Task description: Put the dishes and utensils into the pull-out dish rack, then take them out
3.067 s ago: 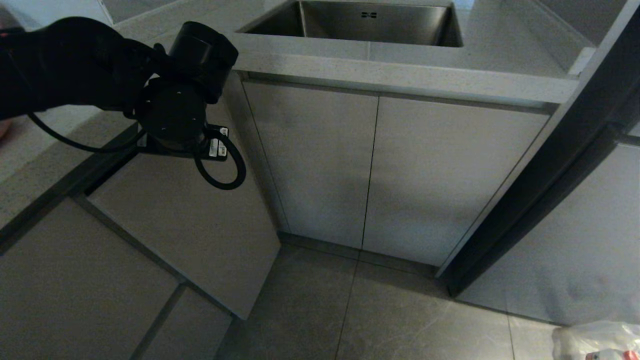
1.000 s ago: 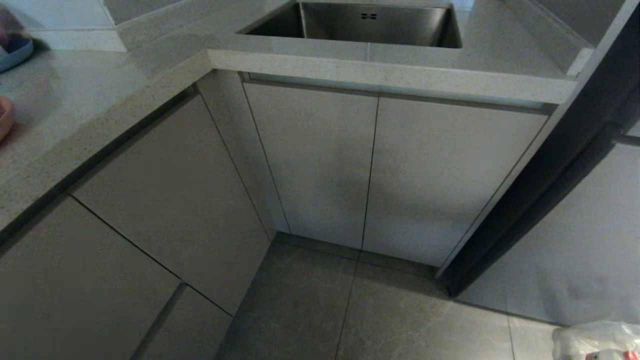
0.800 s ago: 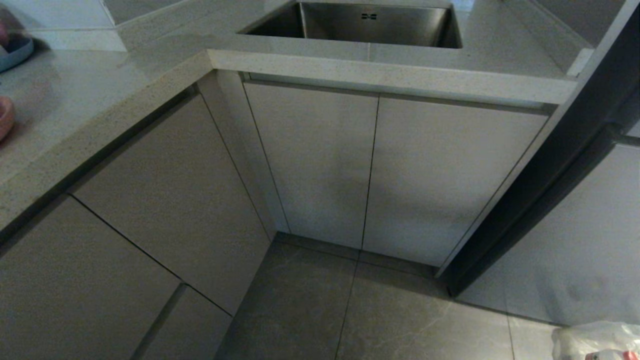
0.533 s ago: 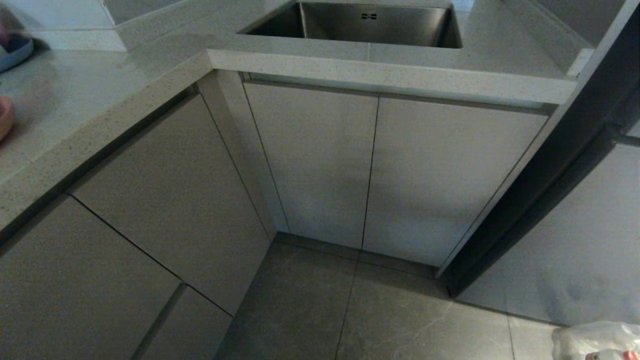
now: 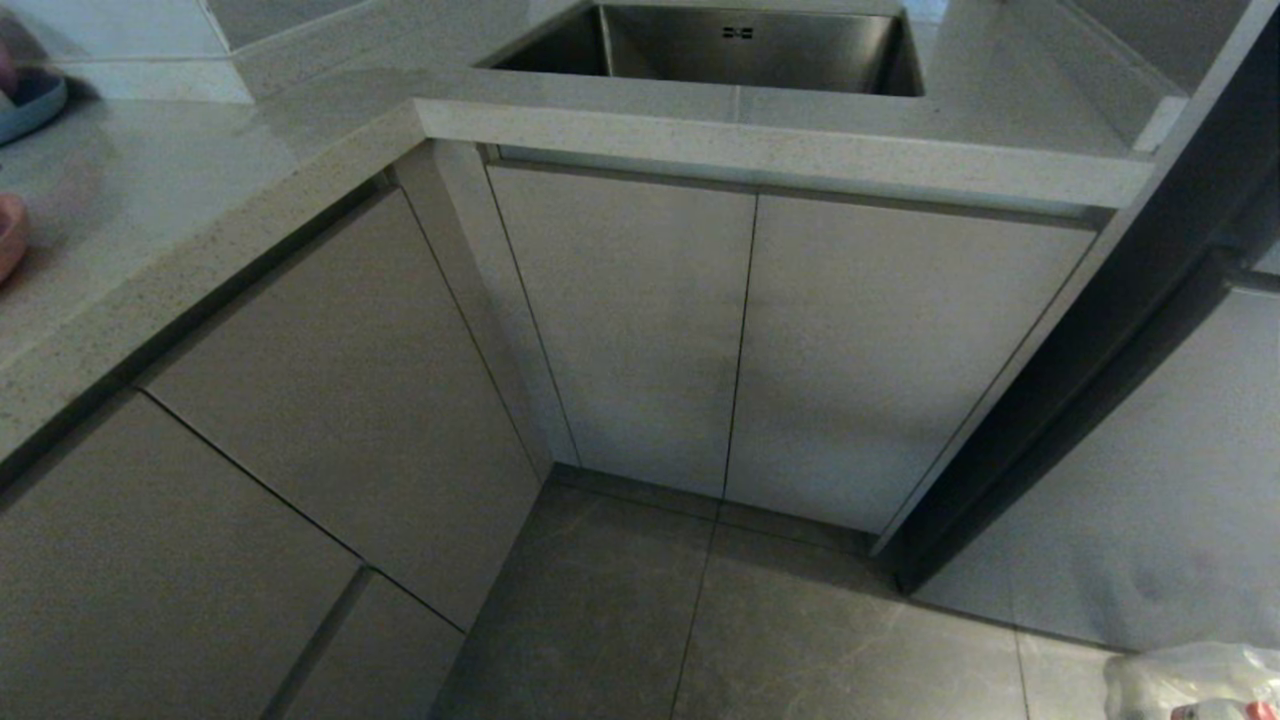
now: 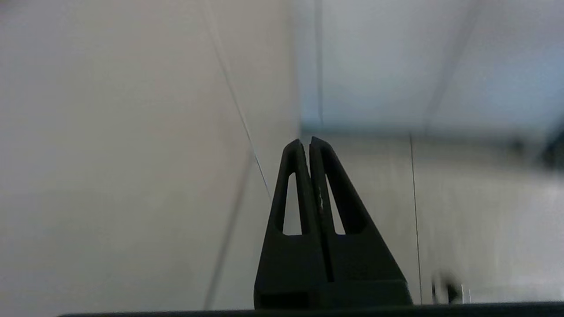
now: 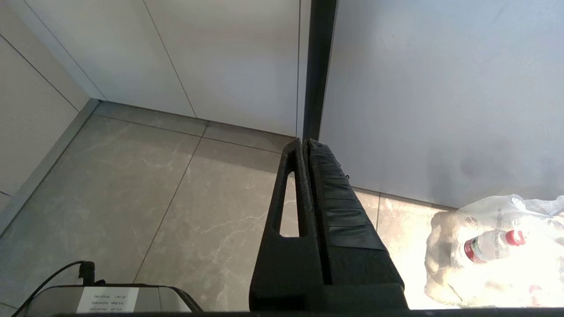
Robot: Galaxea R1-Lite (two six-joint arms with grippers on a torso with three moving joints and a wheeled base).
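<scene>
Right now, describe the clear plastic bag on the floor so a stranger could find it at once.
Start at the steel sink and drop past the pale cabinet doors to the grey tiled floor. At its near right corner lies the crumpled clear plastic bag, holding a red-capped bottle; nothing else lies on the tiles in view.

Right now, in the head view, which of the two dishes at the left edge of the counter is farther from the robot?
The blue-grey dish is farther, near the wall. The pink dish lies closer along the counter.
</scene>
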